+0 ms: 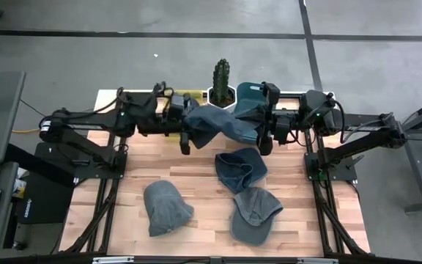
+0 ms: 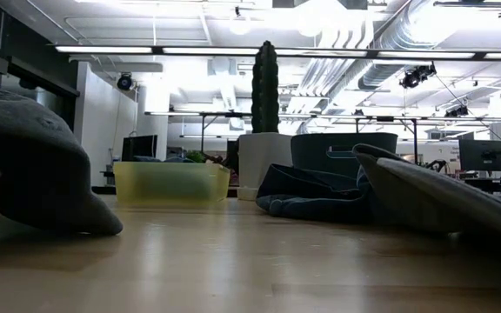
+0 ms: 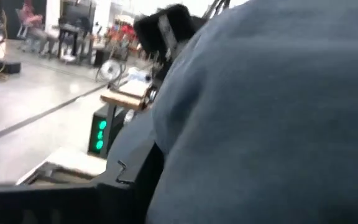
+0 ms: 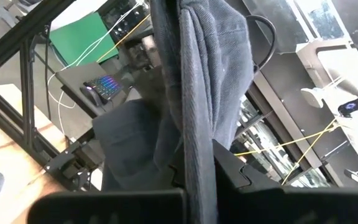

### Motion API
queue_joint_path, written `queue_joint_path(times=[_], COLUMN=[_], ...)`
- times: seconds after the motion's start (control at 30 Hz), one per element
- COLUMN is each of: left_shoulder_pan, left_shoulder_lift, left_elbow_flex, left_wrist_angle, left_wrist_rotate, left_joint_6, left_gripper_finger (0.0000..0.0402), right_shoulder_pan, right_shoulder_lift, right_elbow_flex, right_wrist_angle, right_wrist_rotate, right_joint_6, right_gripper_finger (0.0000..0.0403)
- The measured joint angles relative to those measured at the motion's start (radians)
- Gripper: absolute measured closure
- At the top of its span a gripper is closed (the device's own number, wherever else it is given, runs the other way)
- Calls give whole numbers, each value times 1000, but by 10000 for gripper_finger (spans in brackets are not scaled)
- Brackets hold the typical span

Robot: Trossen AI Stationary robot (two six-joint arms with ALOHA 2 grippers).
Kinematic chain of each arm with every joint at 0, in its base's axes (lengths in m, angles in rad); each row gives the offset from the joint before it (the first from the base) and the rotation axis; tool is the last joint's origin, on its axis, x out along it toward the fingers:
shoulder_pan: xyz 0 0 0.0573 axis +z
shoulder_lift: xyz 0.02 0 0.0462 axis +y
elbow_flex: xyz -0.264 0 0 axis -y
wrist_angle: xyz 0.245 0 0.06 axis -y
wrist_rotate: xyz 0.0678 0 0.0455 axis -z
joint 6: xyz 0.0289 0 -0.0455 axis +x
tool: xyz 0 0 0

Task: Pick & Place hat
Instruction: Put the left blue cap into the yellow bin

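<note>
A blue-grey hat is held in the air between my two grippers, over the far middle of the table. My left gripper is at the hat's left end and my right gripper at its right end, the right one shut on it, the left one still closing. In the left wrist view the hat's cloth fills most of the picture and hides the fingers. In the right wrist view the hat runs as a bunched strip away from the fingers. My left gripper is closing around the hat's left end; the cloth covers the fingers, so their place on the cloth does not show. The hat is lifted clear of the table. My right gripper pinches bunched folds of the hat's right end between its two fingers. The cloth stretches away from them toward the other arm, lifted clear.
Three more hats lie on the table: a grey one near left, a dark blue one in the middle, a grey one near right. At the far edge stand a cactus pot, a teal bin and a yellow tub.
</note>
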Motion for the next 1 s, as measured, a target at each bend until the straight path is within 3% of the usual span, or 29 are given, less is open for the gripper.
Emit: queue_joint_path(times=[0.3,0.57,1.0], left_shoulder_pan=[0,0,0], left_shoulder_lift=[0,0,0], left_elbow_flex=[0,0,0], left_wrist_angle=[-1,-2,-3], left_wrist_rotate=[-23,-32,-107], left_joint_6=[33,51,90], left_gripper_finger=[391,401,401], right_shoulder_pan=[0,0,0], right_shoulder_lift=[0,0,-4], right_elbow_flex=[0,0,0], right_wrist_angle=[-1,-5,17], right_wrist_rotate=[0,3,94], right_joint_6=[5,34,183], right_gripper_finger=[390,388,268])
